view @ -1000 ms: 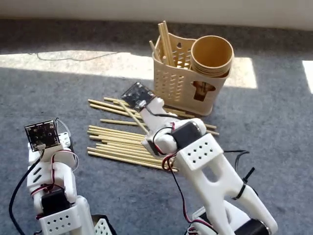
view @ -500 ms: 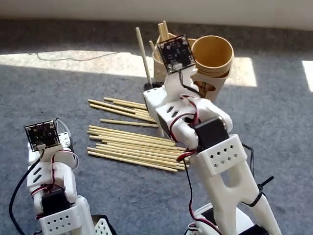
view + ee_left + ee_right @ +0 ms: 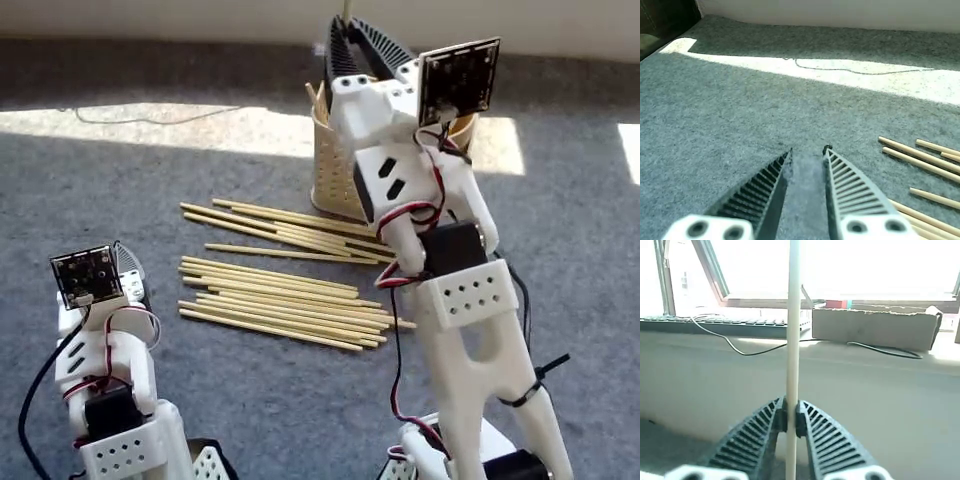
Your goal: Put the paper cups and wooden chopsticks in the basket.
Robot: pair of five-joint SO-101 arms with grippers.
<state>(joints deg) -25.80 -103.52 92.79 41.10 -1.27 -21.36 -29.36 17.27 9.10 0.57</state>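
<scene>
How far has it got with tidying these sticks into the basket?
A few chopsticks already stand in the basket. The right gripper holds one chopstick raised near it. Many loose chopsticks lie on the carpet.

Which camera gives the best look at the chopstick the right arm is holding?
The right wrist view: the chopstick stands upright, clamped in the right tool. The high view catches just its tip above the arm. The left wrist view has loose chopsticks on the carpet instead.
</scene>
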